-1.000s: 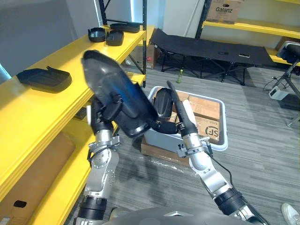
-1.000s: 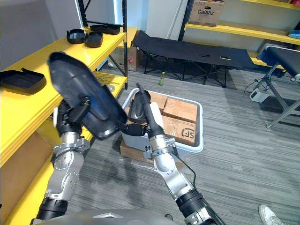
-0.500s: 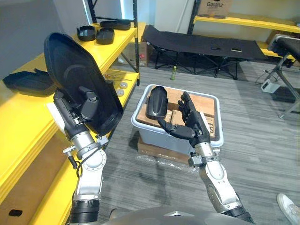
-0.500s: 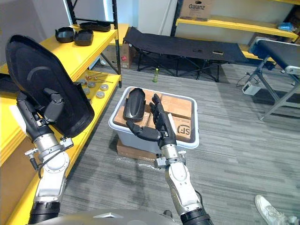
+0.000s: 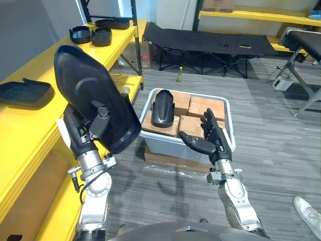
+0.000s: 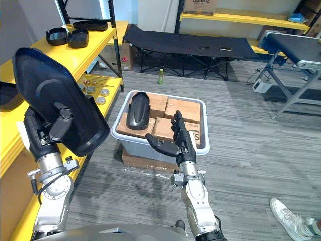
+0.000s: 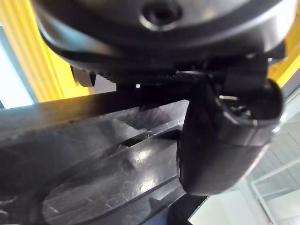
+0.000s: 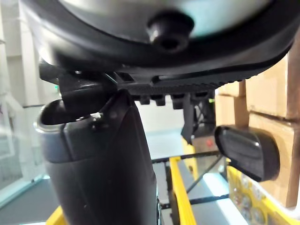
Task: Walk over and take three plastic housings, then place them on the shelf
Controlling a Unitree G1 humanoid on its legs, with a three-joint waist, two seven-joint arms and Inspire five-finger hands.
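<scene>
My left hand (image 5: 95,120) is shut on a large black plastic housing (image 5: 93,98), held upright beside the yellow shelf (image 5: 30,125); its thumb presses the housing's face (image 7: 117,164) in the left wrist view. My right hand (image 5: 209,140) hovers open, fingers straight, just in front of the grey bin (image 5: 165,143). A second black housing (image 5: 162,107) leans on the cardboard boxes in that bin and shows past the right hand as the housing (image 8: 248,150). Another housing (image 5: 25,94) lies on the shelf top to the left.
More black parts (image 5: 95,35) sit at the shelf's far end. Small round metal pieces (image 6: 95,91) lie on the lower shelf level. A black cot (image 5: 210,42) stands behind the bin, a second yellow rack (image 5: 256,14) beyond it. A person's shoe (image 5: 307,215) is at lower right.
The camera has shifted, so the whole scene moved. My right hand has moved and is still open in front of the bin. The left hand keeps hold of the housing.
</scene>
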